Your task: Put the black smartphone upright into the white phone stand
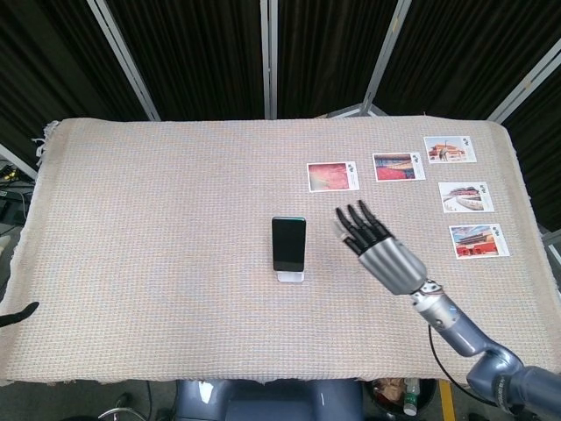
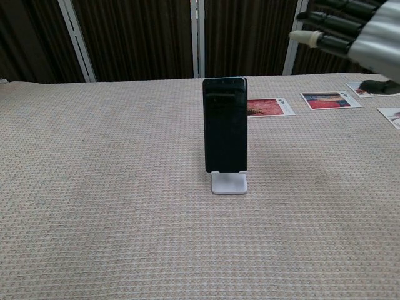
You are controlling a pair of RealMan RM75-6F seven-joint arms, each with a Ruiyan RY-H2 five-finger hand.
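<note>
Even, bright overhead light, soft faint shadows on the table (image 1: pixel 158 228), dark backdrop, both views sharp, no glare

My test booth, lab-like.
I see dark curtain panels (image 1: pixel 193 53) behind a cloth-covered table (image 1: pixel 158 237).

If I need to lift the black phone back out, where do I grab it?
Pinch the black phone by its upper long edges, coming from above and its right, where the right robot hand hovers open. It stands upright, its bottom seated in the white stand.
</note>
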